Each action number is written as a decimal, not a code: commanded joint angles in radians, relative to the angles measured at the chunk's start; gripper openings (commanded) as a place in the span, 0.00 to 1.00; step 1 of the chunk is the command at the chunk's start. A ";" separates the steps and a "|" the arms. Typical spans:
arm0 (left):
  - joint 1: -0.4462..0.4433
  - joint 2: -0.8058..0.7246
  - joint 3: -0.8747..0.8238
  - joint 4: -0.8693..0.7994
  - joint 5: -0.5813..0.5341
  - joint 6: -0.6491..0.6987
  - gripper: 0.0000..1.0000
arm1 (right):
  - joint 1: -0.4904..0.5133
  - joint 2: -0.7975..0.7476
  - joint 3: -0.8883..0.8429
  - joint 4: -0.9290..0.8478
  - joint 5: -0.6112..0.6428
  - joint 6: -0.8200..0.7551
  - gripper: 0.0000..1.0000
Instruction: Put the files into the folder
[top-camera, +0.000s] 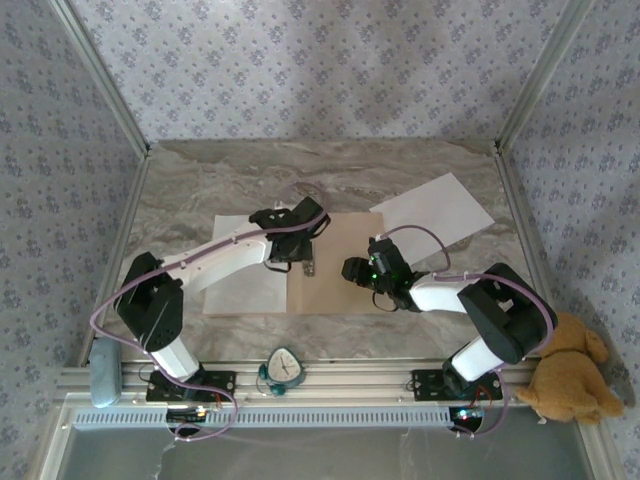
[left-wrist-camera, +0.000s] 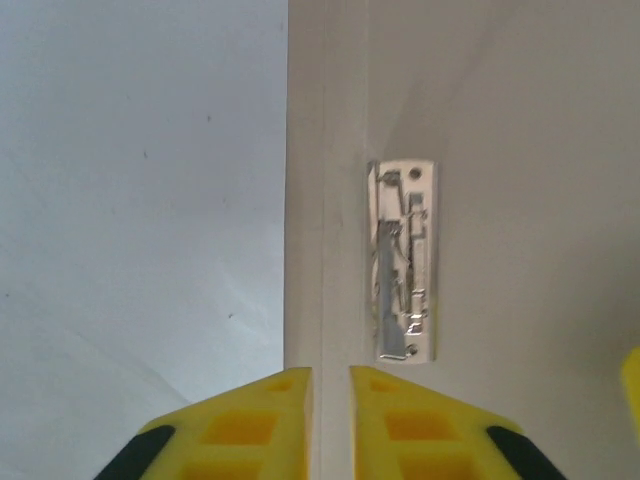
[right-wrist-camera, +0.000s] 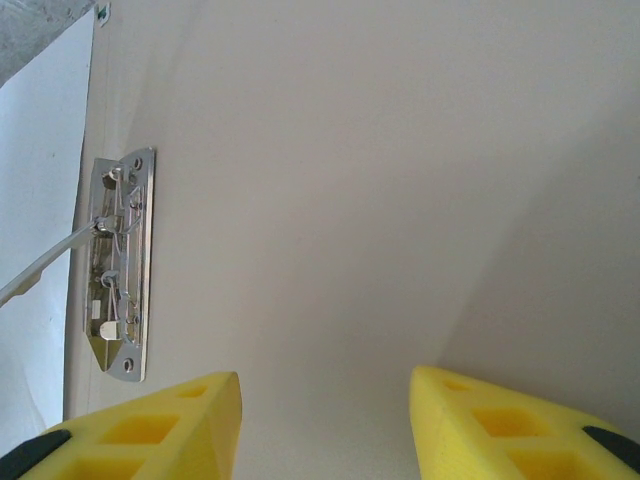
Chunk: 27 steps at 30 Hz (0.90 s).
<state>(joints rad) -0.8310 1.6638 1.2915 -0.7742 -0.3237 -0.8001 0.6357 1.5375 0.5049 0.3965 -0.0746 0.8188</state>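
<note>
Half done, by judgement: one sheet laid in the open folder, one lying outside it.

The folder (top-camera: 345, 240) is seen lying open on the bench (top-camera: 330, 170); one of the files, a white sheet (top-camera: 245, 290), is laid flat on its left leaf, its edge just beside the centre fold; the second sheet (top-camera: 435, 210) lies on the bench at the far right, near the folder's far corner, and whether it overlaps that corner cannot be told; the right leaf is bare apart from the metal clip (left-wrist-camera: 405, 260). The left hand (left-wrist-camera: 330, 372) is held over the fold, almost clenched, with only a thin gap and nothing seen in it; the right hand (right-wrist-camera: 325, 378) is held over the right leaf, released and empty. The second sheet is judged yet to be fetched and laid in.
</note>
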 joint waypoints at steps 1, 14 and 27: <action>0.001 -0.014 -0.078 0.054 0.047 -0.022 0.14 | 0.014 0.030 0.002 -0.074 0.002 -0.013 0.49; 0.002 0.126 -0.074 0.127 0.054 -0.005 0.09 | 0.014 0.037 0.006 -0.070 -0.008 -0.016 0.49; 0.101 0.262 0.152 0.082 0.026 0.096 0.09 | 0.013 0.043 0.013 -0.076 -0.010 -0.021 0.49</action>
<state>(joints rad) -0.7464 1.8843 1.4086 -0.6685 -0.2844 -0.7460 0.6399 1.5475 0.5152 0.3935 -0.0750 0.8116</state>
